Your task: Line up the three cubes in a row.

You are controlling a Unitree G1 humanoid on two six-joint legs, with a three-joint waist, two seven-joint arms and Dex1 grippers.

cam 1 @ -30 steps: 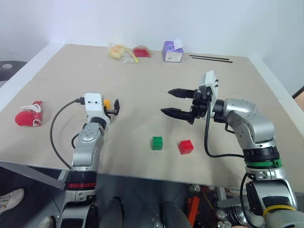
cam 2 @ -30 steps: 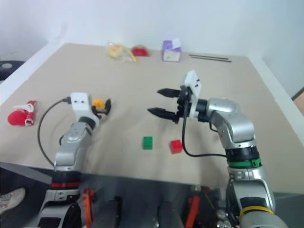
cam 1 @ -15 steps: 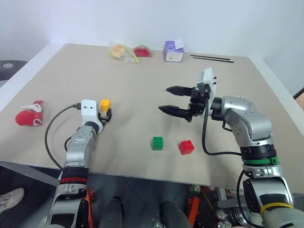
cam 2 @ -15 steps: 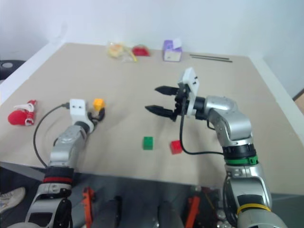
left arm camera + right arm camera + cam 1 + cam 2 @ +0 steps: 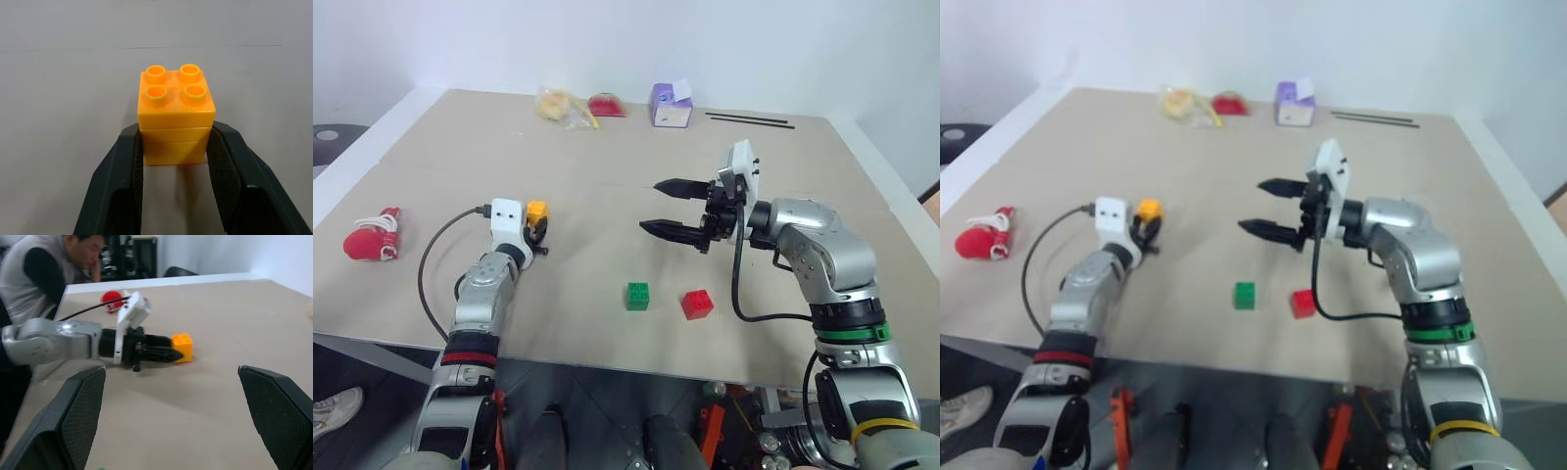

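Left end effector (image 5: 176, 147) clamped on yellow-orange studded plastic cube (image 5: 176, 117).
Right end effector (image 5: 668, 208) spread wide, empty (above beige tabletop (image 5: 607, 186)).

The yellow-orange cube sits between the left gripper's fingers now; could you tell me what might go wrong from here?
1. The left gripper has its fingers only on the near, lower part of the yellow-orange cube, so it might slip or tip on lifting.
2. The green cube and red cube lie close together, so setting the third beside them could knock one.
3. The open right gripper hangs above that area and may crowd the approach.
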